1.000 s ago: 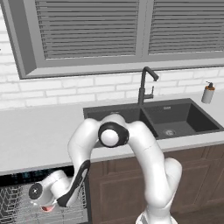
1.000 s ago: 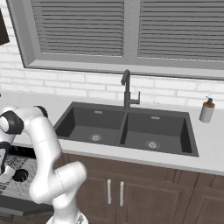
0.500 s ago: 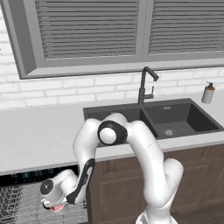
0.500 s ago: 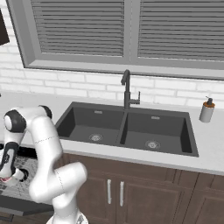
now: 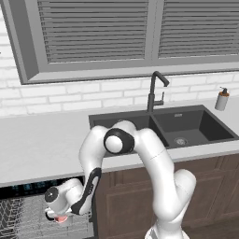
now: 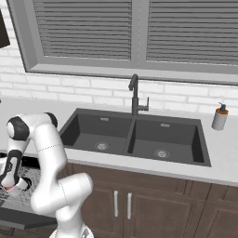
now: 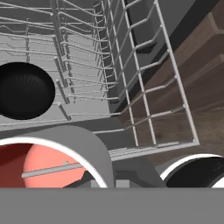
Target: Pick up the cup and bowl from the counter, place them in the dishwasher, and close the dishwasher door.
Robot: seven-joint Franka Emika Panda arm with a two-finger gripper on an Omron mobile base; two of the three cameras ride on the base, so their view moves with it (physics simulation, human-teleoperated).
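My gripper point(image 5: 58, 216) hangs low over the grey wire rack point(image 5: 25, 219) of the open dishwasher point(image 5: 28, 189), shut on the white cup point(image 5: 59, 219) with the red inside. In the hand view the cup point(image 7: 43, 165) sits right under the hand, its red inside facing the camera. The black bowl point(image 7: 24, 89) rests in the rack point(image 7: 131, 65) beyond the cup. From the right base view the gripper point(image 6: 9, 187) and a bit of red show at the far left, above the lowered dishwasher door point(image 6: 21, 217). The counter point(image 5: 37, 144) runs above the dishwasher.
A dark double sink point(image 5: 186, 128) with a black tap point(image 5: 154, 91) is set in the counter to the right. A white soap dispenser point(image 5: 222, 99) stands at the far right. Brown cabinet doors point(image 6: 139, 204) line the front below the sink.
The hand has shifted a little to the right over the rack with the cup still in it. The elbow has swung slightly.
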